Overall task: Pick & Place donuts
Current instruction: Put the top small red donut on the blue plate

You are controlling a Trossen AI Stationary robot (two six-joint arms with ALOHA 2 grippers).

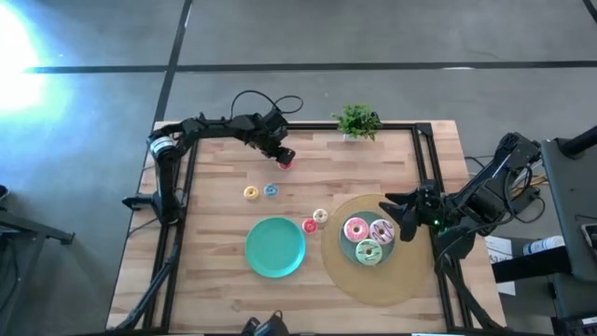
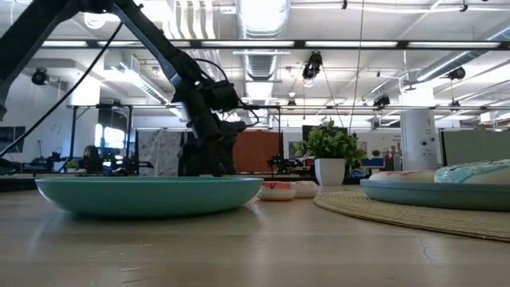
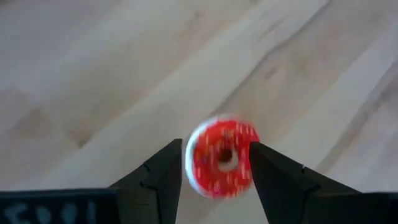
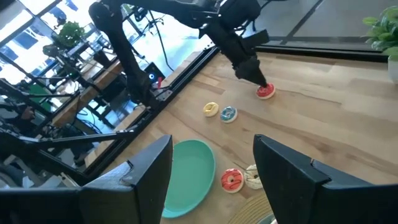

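A tiny red donut (image 3: pixel 219 165) lies near the table's far edge, between the fingers of my left gripper (image 1: pixel 283 154), which is still part open. Tiny yellow (image 1: pixel 250 192) and blue (image 1: pixel 270 190) donuts lie mid-table. A small red-pink donut (image 1: pixel 309 225) and a cream one (image 1: pixel 320 217) sit beside the empty teal plate (image 1: pixel 275 246). Pink (image 1: pixel 354 229), white-purple (image 1: pixel 381 231) and green (image 1: pixel 367 251) large donuts rest on a second teal plate on a round woven mat (image 1: pixel 392 280). My right gripper (image 1: pixel 406 219) waits open over the mat's right side. My left gripper is just above the red donut, one finger (image 3: pixel 165 180) on each side. The fingers come from above, slanting from the table's left. The donut (image 4: pixel 266 91) sits at table level, face up.
A small potted plant (image 1: pixel 356 121) stands at the far edge, right of the left gripper. Black frame rails run along the table's left and right sides. Bare wood lies between the red donut and the empty teal plate (image 2: pixel 151 195).
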